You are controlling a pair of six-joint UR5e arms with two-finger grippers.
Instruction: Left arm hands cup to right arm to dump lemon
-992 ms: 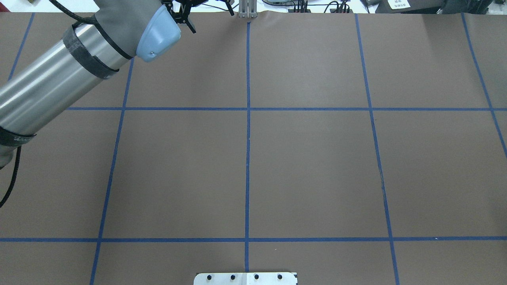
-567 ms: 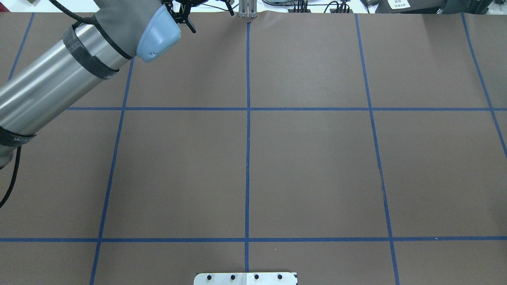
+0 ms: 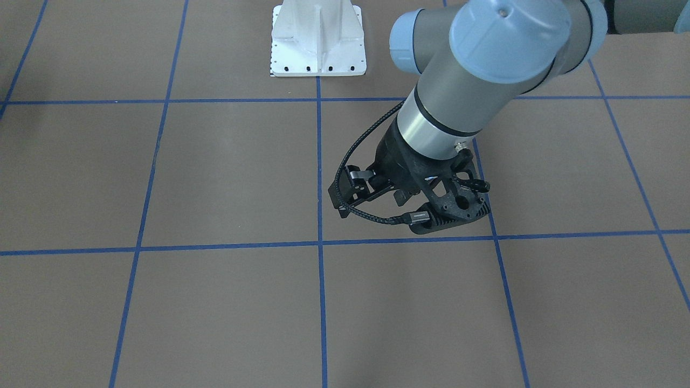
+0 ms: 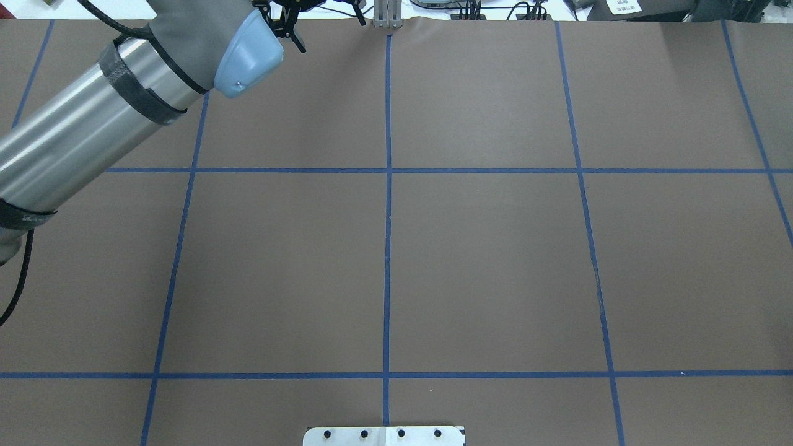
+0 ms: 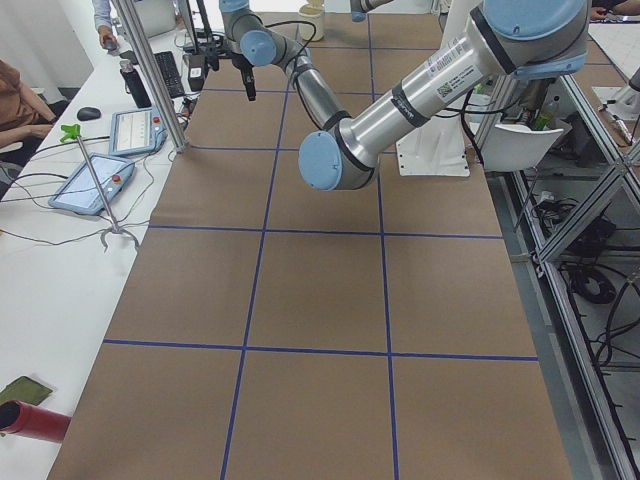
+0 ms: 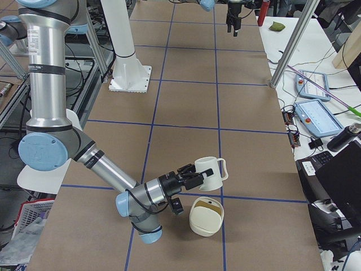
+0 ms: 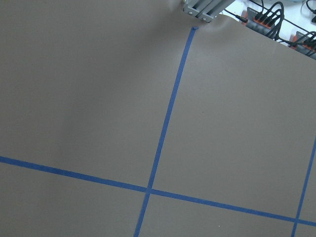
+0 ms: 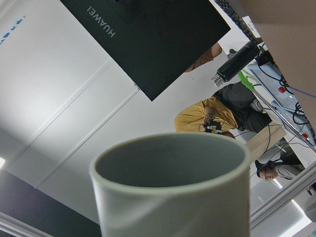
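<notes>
Left arm reaches out high over the tabletop, toward the far, operator-side edge and just on the robot's left of the centre tape line. In the overhead view I see the left pincer poking in at that far edge, fingers spread wide with nothing between them. A braided black cable loops from the wrist round to the pincer mount. Left wrist view shows mostly brown tabletop and blue tape.

Right arm is folded low over the right end of the tabletop, forearm pointing toward the operator-side edge. The cup is at the tip of the right pincer, clear of the tabletop, handle turned toward the operator-side edge. That pincer shows only in the side view, so I cannot tell how its fingers stand. In the right wrist view the cup fills the bottom of the frame and its rim, grey inner wall and pale outer side show. I cannot tell its tilt.

A cream bowl sits on the tabletop just below the cup, mouth facing up. A dull yellow-green patch shows inside it. It is too small to say whether it is the lemon.

The white base plate is at the robot-side edge. Behind the cup in the wrist view I see a black monitor and a person in a yellow top.
</notes>
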